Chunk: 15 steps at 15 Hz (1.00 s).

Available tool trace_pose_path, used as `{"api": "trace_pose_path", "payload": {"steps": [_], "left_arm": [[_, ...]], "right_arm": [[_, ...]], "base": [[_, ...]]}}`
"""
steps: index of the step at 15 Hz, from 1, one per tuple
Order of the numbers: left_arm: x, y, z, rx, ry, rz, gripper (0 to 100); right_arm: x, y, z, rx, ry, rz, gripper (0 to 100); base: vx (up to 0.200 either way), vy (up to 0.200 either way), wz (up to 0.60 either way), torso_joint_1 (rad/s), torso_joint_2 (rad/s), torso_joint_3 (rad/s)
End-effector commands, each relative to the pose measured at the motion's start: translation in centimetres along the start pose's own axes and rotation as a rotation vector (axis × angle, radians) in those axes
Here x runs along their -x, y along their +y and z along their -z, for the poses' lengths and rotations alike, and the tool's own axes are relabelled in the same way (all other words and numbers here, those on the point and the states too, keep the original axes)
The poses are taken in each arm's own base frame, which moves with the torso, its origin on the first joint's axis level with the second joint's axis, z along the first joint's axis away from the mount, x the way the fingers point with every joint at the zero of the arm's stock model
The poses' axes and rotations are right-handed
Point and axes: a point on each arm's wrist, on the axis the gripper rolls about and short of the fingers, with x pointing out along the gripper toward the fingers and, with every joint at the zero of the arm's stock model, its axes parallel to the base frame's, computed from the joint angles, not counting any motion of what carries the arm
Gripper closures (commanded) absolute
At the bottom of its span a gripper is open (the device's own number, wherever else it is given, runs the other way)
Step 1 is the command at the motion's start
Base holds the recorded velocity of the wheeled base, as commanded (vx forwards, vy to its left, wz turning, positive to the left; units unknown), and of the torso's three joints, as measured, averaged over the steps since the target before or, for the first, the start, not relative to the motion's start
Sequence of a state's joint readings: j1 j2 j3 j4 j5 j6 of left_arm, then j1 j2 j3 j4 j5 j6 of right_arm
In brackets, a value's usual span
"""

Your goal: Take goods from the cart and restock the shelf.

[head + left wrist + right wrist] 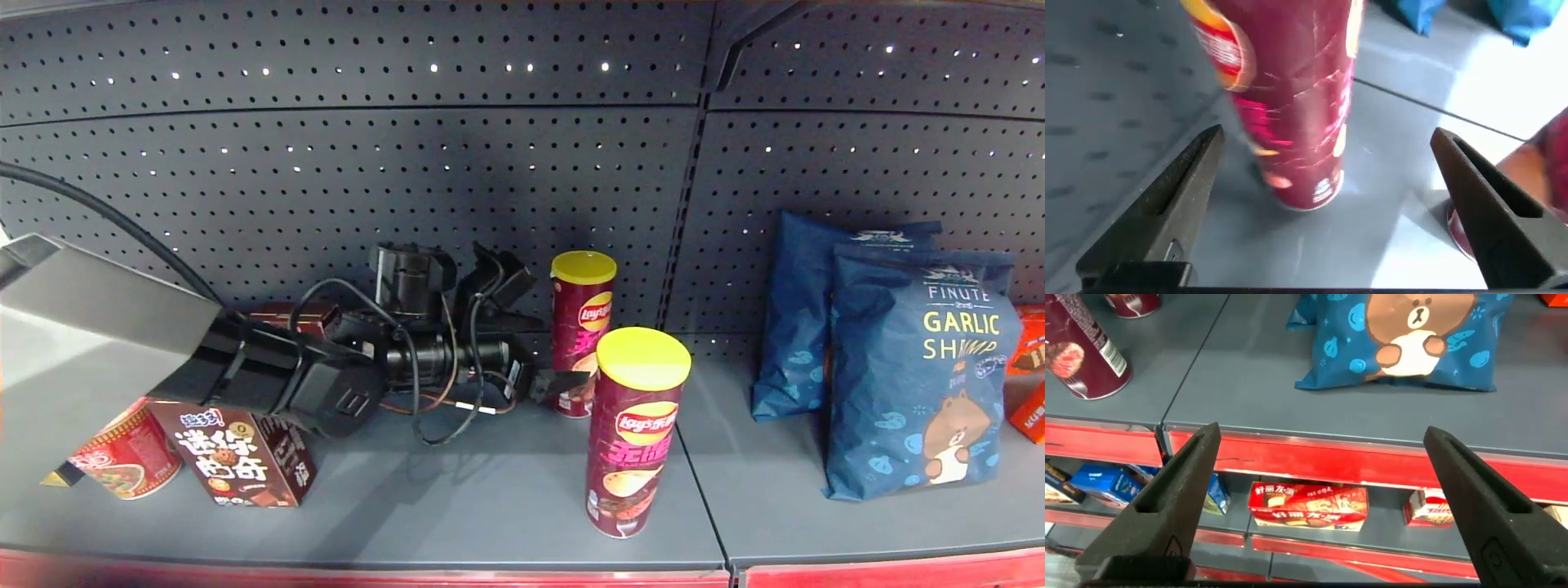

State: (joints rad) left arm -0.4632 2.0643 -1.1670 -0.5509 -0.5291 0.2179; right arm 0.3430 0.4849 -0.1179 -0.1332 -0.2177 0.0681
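Two maroon chip cans with yellow lids stand upright on the grey shelf [457,506]. The rear can [581,327] is near the pegboard, and the front can [637,433] is near the shelf edge. My left gripper [543,339] lies low over the shelf, right beside the rear can. In the left wrist view this gripper [1327,137] is open, and the rear can [1290,106] stands in line with the wide gap, touching neither finger. My right gripper [1321,434] hangs open and holds nothing in front of the shelf's red front edge [1315,453].
A brown cookie box [245,457] and a red noodle cup [126,461] sit under the left arm. Two blue snack bags [914,376] lean at the right, with orange boxes [1029,376] beyond them. A lower shelf holds red boxes [1306,508].
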Motion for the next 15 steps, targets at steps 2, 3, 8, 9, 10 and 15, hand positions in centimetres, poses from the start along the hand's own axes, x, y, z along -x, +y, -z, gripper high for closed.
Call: {"api": "trace_pose_path", "payload": {"steps": [2,3,8,9,10,15], "left_arm": [[4.1,-0.1,-2.9,-0.029,-0.066,-0.071,0],[4.8,-0.3,-3.3,-0.034,-0.071,-0.097,0],[10.2,-3.3,-4.7,-0.046,-0.068,-0.302,0],[11.3,-4.0,-4.9,-0.052,-0.078,-0.308,0],[13.2,-4.7,-5.4,-0.061,-0.105,-0.346,0],[21.7,-7.1,-4.6,-0.048,-0.165,-0.581,0]], "right_arm": [[0.0,0.0,0.1,0.001,0.001,-0.002,0],[0.0,0.0,0.3,0.003,0.01,-0.001,0],[0.4,-0.2,1.2,0.005,0.059,0.001,0],[0.4,-0.2,1.2,0.005,0.061,0.001,0],[0.4,-0.1,0.9,0.006,0.061,-0.007,0],[-1.0,0.6,-3.6,0.007,0.058,-0.065,0]], "base": [[0.0,0.0,0.0,0.0,0.0,0.0],[0.0,0.0,0.0,0.0,0.0,0.0],[0.0,0.0,0.0,0.0,0.0,0.0],[0.0,0.0,0.0,0.0,0.0,0.0],[0.0,0.0,0.0,0.0,0.0,0.0],[0.0,0.0,0.0,0.0,0.0,0.0]]}}
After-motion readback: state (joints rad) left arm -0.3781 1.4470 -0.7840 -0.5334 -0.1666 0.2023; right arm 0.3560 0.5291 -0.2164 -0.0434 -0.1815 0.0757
